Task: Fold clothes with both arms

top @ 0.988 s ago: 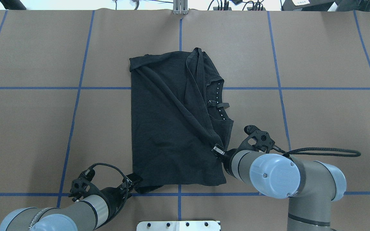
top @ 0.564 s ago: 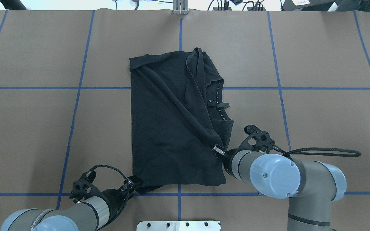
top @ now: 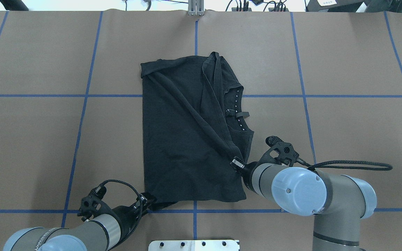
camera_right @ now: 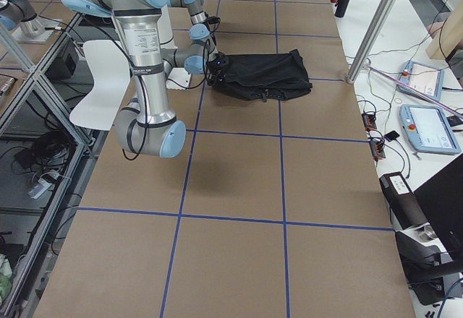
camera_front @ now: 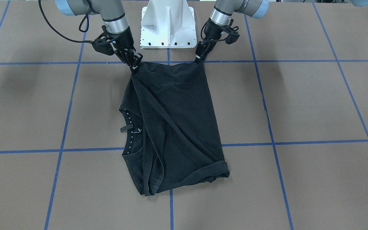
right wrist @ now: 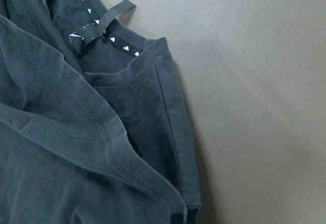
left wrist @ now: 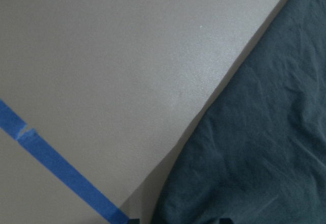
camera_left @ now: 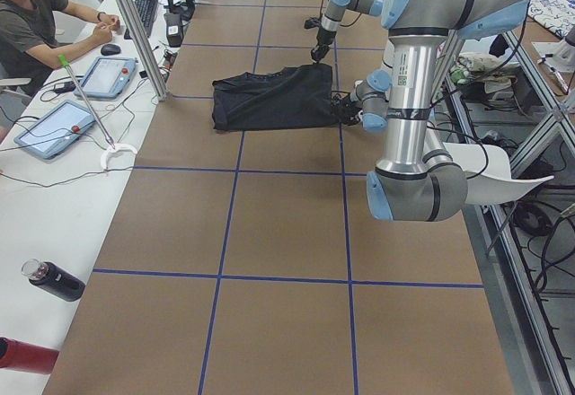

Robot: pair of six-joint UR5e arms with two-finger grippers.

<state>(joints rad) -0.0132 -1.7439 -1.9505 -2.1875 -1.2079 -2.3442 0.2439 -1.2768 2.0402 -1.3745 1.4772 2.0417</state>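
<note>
a: shirt (top: 183, 150) lies mid-bench (top: 47, 139), folded lengthwise. collar (top: 236, 101) shows on the right side. a thick ridge (top: 190, 111) of cloth runs diagonally across it.

b: tools?

a: both at the near edge, one per corner. right tool (top: 236, 163) is pinched tight on the shirt where the ridge ends. its wrist view shows the tips together with cloth in them. left tool (top: 145, 201) sits low at the near-left corner with its fingers apart. in its wrist view two dark tips flank the cloth, not closed on it.

b: why one per corner?

a: my read: a corner in each tool lets the near edge travel away from the robot as one straight line, halving the shirt. the right one grips and pins the cloth while the left one gets set.

b: change over the last second?

a: left side only. left tool has slid a little toward the robot, and looks lower. it was over the corner and is now right at its tip. its cable loop (top: 117, 183) went with it. right arm (top: 298, 190) is in the same spot. shirt outline, ridge and collar are unchanged.

b: risk?

a: that corner is bunched, so the left tool may catch only one layer.
</note>
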